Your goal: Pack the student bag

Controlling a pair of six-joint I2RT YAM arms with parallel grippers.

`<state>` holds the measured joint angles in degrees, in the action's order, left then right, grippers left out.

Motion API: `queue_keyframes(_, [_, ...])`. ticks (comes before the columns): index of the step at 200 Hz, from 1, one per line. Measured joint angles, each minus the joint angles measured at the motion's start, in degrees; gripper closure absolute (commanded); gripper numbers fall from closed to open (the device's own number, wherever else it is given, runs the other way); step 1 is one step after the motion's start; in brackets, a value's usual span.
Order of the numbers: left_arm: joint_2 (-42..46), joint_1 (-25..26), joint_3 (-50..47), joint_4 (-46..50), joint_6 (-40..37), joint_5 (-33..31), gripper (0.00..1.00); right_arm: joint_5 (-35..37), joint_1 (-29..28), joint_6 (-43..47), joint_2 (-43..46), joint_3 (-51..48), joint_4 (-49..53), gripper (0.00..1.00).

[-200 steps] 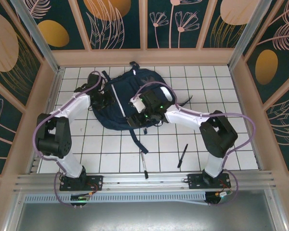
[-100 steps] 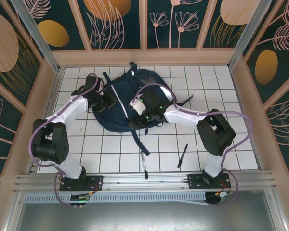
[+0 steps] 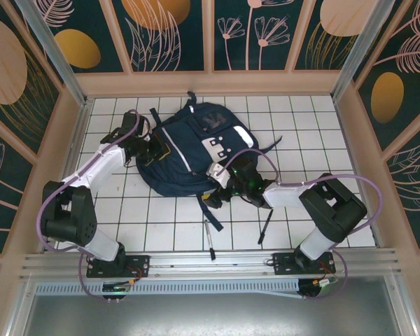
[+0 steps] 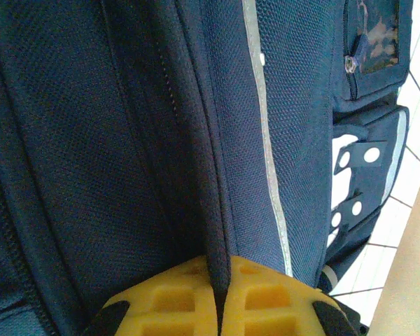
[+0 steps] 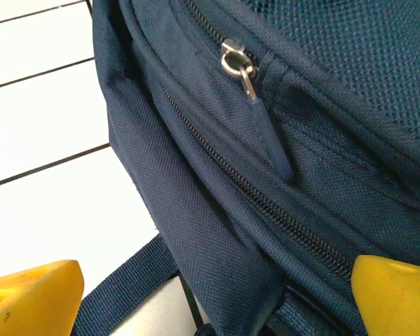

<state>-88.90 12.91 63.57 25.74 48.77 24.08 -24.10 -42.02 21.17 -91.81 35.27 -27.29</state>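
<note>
Bag [image 3: 189, 140]: one, navy weave, far-centre of tiled table [image 3: 161, 210].
Pens: two, near side: pen [image 3: 209, 239], pen [image 3: 265, 225].
Left gripper [image 4: 220, 301]: still pinched tight on a bag fold.
Right gripper [image 5: 210, 297]: gaping, empty; wider than before, pulled back to bag's near edge.
Zip pull [image 5: 269, 136]: one, rubbery strip.

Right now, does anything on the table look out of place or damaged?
Nothing looks damaged or spilled. A light pen and a black pen lie loose on the table, outside the student bag.

A robot lab cell: gridded table [image 3: 161, 210], floral panels [image 3: 175, 35], aluminium rail [image 3: 217, 262].
</note>
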Motion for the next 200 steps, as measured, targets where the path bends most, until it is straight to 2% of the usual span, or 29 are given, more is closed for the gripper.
queue_keyframes(56, [2.7, 0.4, -3.2, -1.3, 1.4, 1.0, 1.0, -6.0, 1.5, 2.3, -1.3, 0.8, -5.0, 0.13])
queue_keyframes(87, [3.4, 0.4, -4.7, -2.9, 2.4, 1.0, 1.0, -8.4, 2.2, 1.2, -3.5, 2.2, -5.5, 0.41])
queue_keyframes(105, [4.0, 0.4, -5.2, -3.5, 3.1, 1.0, 1.0, -8.9, 1.9, -0.3, -4.2, 2.5, -6.8, 0.48])
queue_keyframes(120, [4.3, 0.4, -5.5, -4.2, 3.9, 1.0, 1.0, -8.7, 0.7, -2.0, -4.2, 2.5, -8.7, 0.6])
queue_keyframes(171, [5.2, 0.6, -7.5, -6.8, 5.9, 1.7, 1.0, -0.9, -4.7, -10.1, -4.4, 2.5, -14.9, 0.97])
queue_keyframes(180, [5.4, 0.6, -8.1, -7.5, 6.3, 1.7, 1.0, 0.3, -5.5, -11.0, -4.5, 2.5, -15.3, 1.0])
queue_keyframes(200, [5.4, 0.6, -9.1, -8.5, 7.1, 1.6, 1.0, 2.5, -7.2, -12.9, -4.9, 2.5, -16.0, 1.0])
